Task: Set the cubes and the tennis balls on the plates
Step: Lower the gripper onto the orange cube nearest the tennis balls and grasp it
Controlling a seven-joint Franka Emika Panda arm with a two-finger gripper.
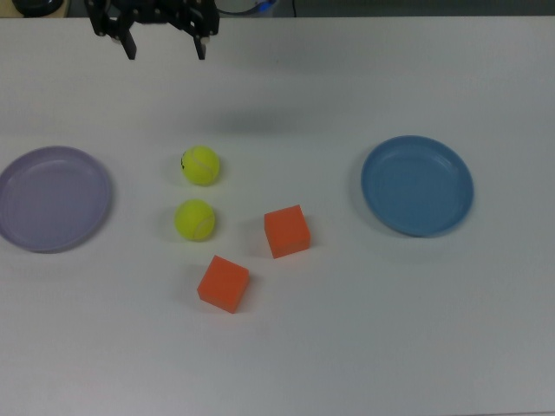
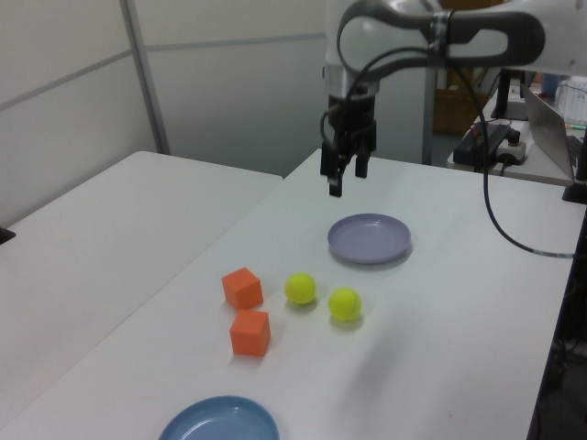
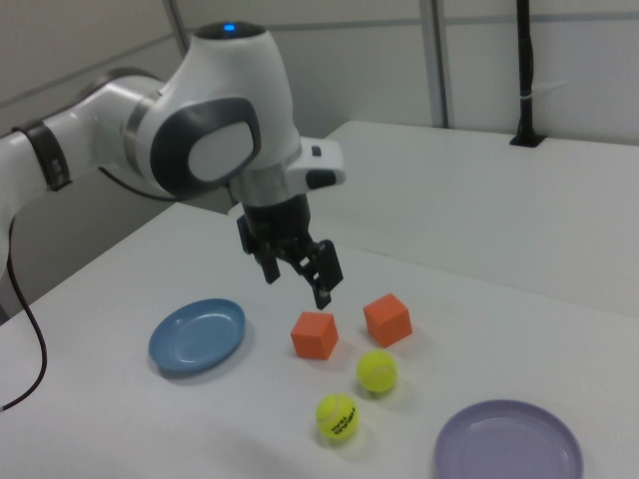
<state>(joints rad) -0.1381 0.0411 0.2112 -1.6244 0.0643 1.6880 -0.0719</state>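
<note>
Two yellow-green tennis balls lie mid-table, one with a dark mark point(image 1: 201, 165) and one plain point(image 1: 195, 220). Just to their right in the top view sit two orange cubes point(image 1: 286, 231) point(image 1: 224, 283). The lavender plate point(image 1: 52, 198) lies empty at the top view's left, the blue plate point(image 1: 417, 185) empty at the top view's right. My gripper point(image 1: 165, 50) hangs open and empty, high over the far edge, apart from everything. The left view shows the gripper point(image 2: 348, 176) higher and nearer the camera than the lavender plate point(image 2: 369, 238). In the right view the gripper point(image 3: 297, 282) hovers above a cube point(image 3: 315, 334).
A second white table point(image 2: 110, 220) adjoins on the left view's left, with a seam between the tables. A laptop and cables point(image 2: 550, 110) sit beyond the table at the left view's right. A black post point(image 3: 524, 70) stands on the far table in the right view.
</note>
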